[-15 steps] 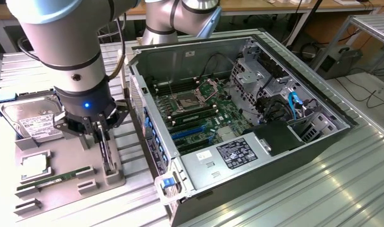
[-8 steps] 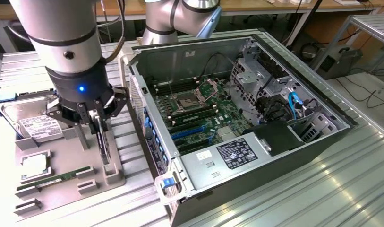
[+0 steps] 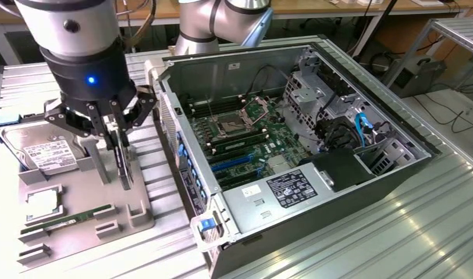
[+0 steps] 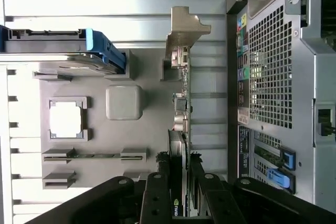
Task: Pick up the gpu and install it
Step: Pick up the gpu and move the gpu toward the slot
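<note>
Looking at the exterior view first, you've got one arm (image 3: 85,52) coming down in the upper left of the frame, with one gripper (image 3: 118,145) at its end. It sits right over the gpu (image 3: 126,168), the only one on show, and straddles the card's top edge. From here the gpu is a thin dark slab held on edge above the grey tray (image 3: 135,209), left of centre in the frame. The gripper is clamped on the card.

Count the tray's other parts: one silver hard drive (image 3: 43,154) at the exterior view's left, one square processor (image 3: 42,206) below it, and one green memory stick (image 3: 66,220) at the lower left. One open computer case (image 3: 298,229) takes up the centre and right, with its motherboard (image 3: 244,139) exposed.

Now the wrist view. The gripper (image 4: 179,157) has the gpu (image 4: 179,98) running edge-on between its two sides, clamped in its grip. You see the black shroud nearest the gripper and one silver bracket (image 4: 185,30) at the far end. The card hangs between the tray (image 4: 152,129) and the case's perforated rear panel (image 4: 273,77). Also here are one hard drive (image 4: 52,51), one processor (image 4: 65,119), one memory stick (image 4: 94,156) and two blue tabs (image 4: 287,158) on the case.
</note>
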You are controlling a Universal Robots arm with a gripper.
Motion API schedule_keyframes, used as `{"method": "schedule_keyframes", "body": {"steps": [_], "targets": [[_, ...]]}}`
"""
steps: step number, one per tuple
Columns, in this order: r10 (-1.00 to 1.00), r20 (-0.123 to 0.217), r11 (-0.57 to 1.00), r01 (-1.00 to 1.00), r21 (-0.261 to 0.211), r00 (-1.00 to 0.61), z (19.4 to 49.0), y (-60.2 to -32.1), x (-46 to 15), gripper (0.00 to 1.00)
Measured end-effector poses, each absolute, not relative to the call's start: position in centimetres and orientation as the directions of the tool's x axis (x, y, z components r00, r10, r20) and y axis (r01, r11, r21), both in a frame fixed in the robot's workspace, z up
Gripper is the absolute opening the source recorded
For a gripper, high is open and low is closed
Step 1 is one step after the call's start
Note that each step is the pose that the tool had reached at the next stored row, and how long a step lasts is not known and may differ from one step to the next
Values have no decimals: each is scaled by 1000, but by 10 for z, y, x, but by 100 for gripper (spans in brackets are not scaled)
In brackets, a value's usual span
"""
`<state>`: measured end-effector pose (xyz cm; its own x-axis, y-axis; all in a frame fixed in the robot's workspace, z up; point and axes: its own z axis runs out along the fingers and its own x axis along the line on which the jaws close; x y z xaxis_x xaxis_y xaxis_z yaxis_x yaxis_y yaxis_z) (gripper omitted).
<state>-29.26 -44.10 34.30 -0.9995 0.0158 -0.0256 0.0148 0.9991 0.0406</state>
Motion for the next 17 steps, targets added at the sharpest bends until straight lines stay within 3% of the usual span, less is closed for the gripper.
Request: {"method": "schedule_keyframes", "body": {"steps": [17], "targets": [[13,-25,999,12,41,-1000,430,-463,-259,26]]}}
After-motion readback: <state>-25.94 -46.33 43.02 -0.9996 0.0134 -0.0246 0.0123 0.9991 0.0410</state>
